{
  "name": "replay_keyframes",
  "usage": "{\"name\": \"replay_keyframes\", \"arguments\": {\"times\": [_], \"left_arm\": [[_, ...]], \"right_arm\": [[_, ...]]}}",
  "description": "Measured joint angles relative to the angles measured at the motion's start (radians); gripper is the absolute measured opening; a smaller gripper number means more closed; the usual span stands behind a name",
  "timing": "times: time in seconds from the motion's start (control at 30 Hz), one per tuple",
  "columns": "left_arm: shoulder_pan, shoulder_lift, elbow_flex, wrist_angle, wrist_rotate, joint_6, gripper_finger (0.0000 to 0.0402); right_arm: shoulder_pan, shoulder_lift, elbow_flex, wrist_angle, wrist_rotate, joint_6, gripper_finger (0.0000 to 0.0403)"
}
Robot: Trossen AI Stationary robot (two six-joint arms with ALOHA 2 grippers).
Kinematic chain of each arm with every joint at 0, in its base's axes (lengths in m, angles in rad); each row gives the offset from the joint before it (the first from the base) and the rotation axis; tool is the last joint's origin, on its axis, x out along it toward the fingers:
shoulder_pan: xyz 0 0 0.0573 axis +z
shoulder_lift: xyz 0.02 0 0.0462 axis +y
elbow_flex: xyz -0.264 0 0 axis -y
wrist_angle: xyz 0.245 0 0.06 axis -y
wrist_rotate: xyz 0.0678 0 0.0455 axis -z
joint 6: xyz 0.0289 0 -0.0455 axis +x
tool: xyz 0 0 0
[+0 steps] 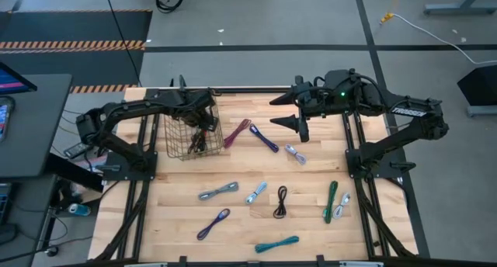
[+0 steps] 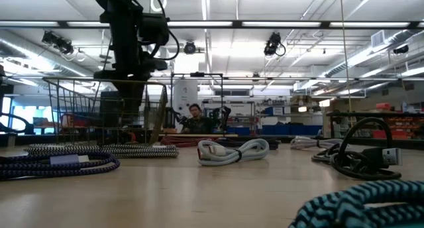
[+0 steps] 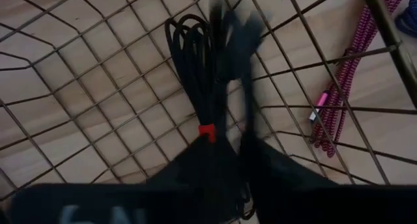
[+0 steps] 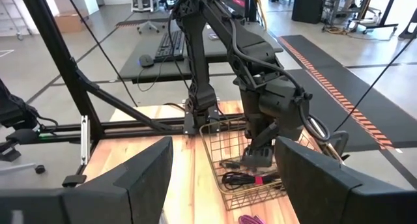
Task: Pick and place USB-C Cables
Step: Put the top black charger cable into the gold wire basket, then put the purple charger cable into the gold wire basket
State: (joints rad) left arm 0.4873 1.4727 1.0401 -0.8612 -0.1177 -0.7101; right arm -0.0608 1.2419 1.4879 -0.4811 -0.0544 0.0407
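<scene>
A wire mesh basket stands at the table's far left. My left gripper reaches down into it, its fingers apart. A black coiled cable with a red tie lies on the basket's floor and runs in between the fingers; a blurred black strand shows beside it. Several more USB-C cables lie on the table: maroon, purple, grey, black, green, teal. My right gripper is open, raised over the table's far middle. My left gripper comes at the black cable from above, pointing steeply down, and the cable's tied end lies between its fingers. The rest of the coil rests on the basket's floor. Whether the fingers touch the cable, I cannot tell, since the gripper hides that spot.
The basket's wire walls stand close around my left gripper. The maroon cable lies just outside the basket. Other cables are spread over the table's near half. A person is seated far behind the table.
</scene>
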Motion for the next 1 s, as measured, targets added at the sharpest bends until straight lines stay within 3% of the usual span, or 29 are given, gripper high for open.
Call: {"name": "replay_keyframes", "arguments": {"times": [0.23,0.33,0.77,1.0], "left_arm": [[0.0,0.0,0.0,0.021,0.002,0.0,0.0187],[0.0,0.0,0.0,0.086,0.062,0.023,0.02],[-0.016,-0.05,0.002,0.651,0.462,0.121,0.0197],[-0.013,-0.123,0.0,0.767,0.508,0.094,0.0198]], "right_arm": [[0.0,0.0,0.0,-0.002,0.0,-0.018,0.0274],[-0.001,0.0,0.0,-0.02,0.0,-0.019,0.0274],[-0.028,0.0,0.0,-0.311,0.063,0.116,0.0274],[-0.027,0.0,0.0,-0.35,0.069,0.17,0.0266]]}}
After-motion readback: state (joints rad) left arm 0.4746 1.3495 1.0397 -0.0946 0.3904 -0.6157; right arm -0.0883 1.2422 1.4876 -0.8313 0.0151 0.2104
